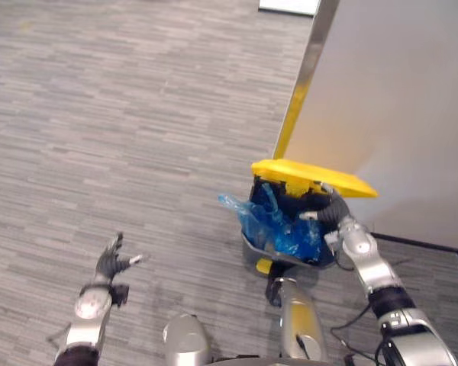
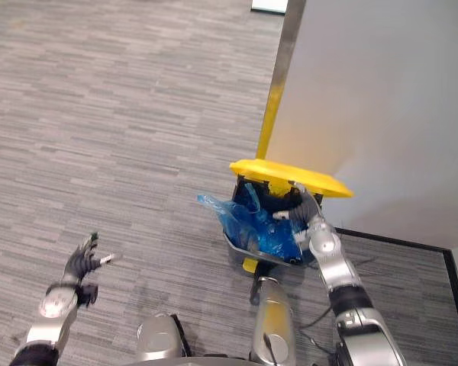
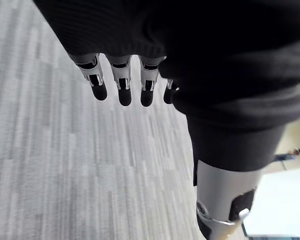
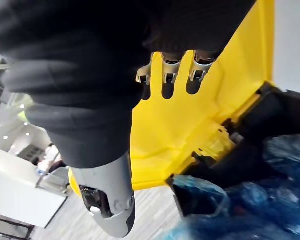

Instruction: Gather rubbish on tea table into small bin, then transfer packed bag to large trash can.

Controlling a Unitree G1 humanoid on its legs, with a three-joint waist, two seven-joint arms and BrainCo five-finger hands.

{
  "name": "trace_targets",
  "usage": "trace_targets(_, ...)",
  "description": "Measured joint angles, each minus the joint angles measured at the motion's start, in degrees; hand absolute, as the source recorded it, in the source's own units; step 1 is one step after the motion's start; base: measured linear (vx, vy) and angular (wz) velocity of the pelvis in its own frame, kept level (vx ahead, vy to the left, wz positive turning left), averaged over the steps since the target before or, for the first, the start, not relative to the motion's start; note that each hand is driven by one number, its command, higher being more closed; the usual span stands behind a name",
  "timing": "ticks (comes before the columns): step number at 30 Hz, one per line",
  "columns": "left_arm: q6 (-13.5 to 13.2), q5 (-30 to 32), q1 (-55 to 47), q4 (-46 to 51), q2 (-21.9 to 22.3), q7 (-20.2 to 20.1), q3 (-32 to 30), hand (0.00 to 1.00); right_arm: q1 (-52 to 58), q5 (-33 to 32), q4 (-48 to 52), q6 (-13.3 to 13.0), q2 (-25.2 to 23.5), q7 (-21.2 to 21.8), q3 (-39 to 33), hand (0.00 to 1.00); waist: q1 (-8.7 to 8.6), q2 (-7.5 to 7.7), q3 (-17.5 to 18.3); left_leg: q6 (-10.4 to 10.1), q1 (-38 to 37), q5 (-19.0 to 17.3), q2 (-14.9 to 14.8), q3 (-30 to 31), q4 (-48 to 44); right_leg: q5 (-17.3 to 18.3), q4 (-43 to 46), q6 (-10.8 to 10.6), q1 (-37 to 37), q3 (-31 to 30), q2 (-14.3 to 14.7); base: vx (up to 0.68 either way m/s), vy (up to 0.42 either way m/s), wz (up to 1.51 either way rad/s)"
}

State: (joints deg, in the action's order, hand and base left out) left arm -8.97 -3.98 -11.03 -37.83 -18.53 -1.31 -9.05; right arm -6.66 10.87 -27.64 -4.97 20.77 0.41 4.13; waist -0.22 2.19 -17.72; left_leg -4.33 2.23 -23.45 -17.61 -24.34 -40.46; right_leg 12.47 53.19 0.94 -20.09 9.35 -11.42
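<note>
The large trash can [image 1: 252,247] stands on the carpet against a grey wall, its yellow lid [image 1: 313,177] raised. A blue plastic bag [image 1: 278,225] fills its mouth and spills over the near left rim. My right hand [image 1: 332,210] reaches in under the lid at the can's right side, above the bag. In the right wrist view its fingers [image 4: 167,80] are straight in front of the lid [image 4: 190,130], holding nothing, with the bag [image 4: 260,200] below them. My left hand [image 1: 111,263] hovers open over bare carpet far to the left, fingers [image 3: 120,85] spread.
A grey wall panel [image 1: 397,99] with a yellow strip [image 1: 290,122] along its edge rises right behind the can. A black skirting strip runs along the foot of the wall to the right of the can. A yellow pedal [image 1: 265,266] sticks out at the can's base.
</note>
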Motion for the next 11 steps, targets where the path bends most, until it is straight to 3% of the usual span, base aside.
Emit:
trace_targets(1, 0.09, 0.03, -1.56, -0.05, 1.12, -0.22, -0.07, 0.0, 2.26, 0.0, 0.1, -0.79, -0.19, 0.62, -0.48, 0.0, -0.59, 1.01, 0.79, -0.27, 1.1, 0.33, 0.17, 0.48, 0.17, 1.9, -2.61, -2.01, 1.32, 0.6, -0.19, -0.03, -0.182, -0.07)
trace_targets(2, 0.37, 0.03, -1.83, -0.18, 2.01, -0.53, -0.13, 0.0, 4.06, 0.03, 0.1, -1.03, -0.26, 1.06, -1.41, 0.0, -0.82, 0.41, 0.86, -0.92, 1.71, 0.43, 0.51, 1.12, 0.55, 2.38, -5.45, -2.95, 2.17, 1.22, 0.78, -0.05, -0.117, -0.19)
trace_targets(3, 0.62, 0.03, -2.99, -0.14, 3.95, -1.12, -0.15, 0.0, 6.75, 0.16, -0.02, -0.96, -0.27, 1.16, -2.3, 0.0, -0.54, -1.08, 1.83, -2.0, 3.18, 1.31, 0.89, 2.08, 3.21, 2.94, -13.86, -3.57, 4.07, 0.98, 3.65, -0.05, -0.062, -0.34)
trace_targets(4, 0.64, 0.03, -3.55, -0.14, 4.93, -1.1, -0.2, 0.0, 7.87, 0.35, -0.2, -0.94, -0.27, 1.32, -2.31, 0.0, -0.38, -1.83, 2.09, -1.79, 3.17, 2.19, 0.5, 2.47, 5.34, 2.09, -17.45, -2.66, 4.76, 0.69, 5.06, -0.05, -0.063, -0.51)
trace_targets(5, 0.41, 0.03, -6.01, 0.03, 6.1, -1.27, -0.51, 0.0, 12.04, 0.81, -0.11, -1.3, -0.96, 2.49, -1.95, 0.0, -1.57, -1.25, 4.59, -2.48, 3.12, 5.86, 2.44, 2.05, 10.61, 2.55, -20.6, -2.21, 5.63, 0.63, 4.87, 0.01, -0.055, -0.37)
trace_targets(7, 0.41, 0.06, -6.36, -0.75, 7.18, -1.29, -0.48, 0.0, 14.14, 1.15, -1.09, -1.21, -0.91, 2.91, -2.02, 0.0, -2.07, -2.03, 5.42, -2.45, 2.98, 7.49, 2.82, 2.94, 13.35, 0.33, -23.89, -1.62, 6.08, 0.16, 6.65, 0.03, -0.054, -0.34)
trace_targets(8, 0.27, 0.06, -6.53, -0.83, 7.49, -1.31, -0.54, 0.0, 16.0, 1.83, -1.86, -1.21, -1.19, 3.63, -1.74, 0.0, -1.82, -2.78, 6.82, -2.8, 3.04, 9.57, 2.78, 3.26, 16.71, -2.46, -28.67, -1.18, 6.22, -0.29, 8.61, 0.03, -0.049, -0.45)
trace_targets(11, -0.28, 0.05, -4.99, -0.95, 7.4, -1.25, -0.59, 0.0, 17.77, 3.22, -3.32, -1.24, -1.42, 4.05, -1.52, 0.0, -2.42, -2.87, 7.28, -2.49, 1.66, 13.44, 3.94, 3.17, 23.31, -5.93, -34.89, -0.71, 7.72, -0.09, 9.54, 0.05, -0.041, -0.14)
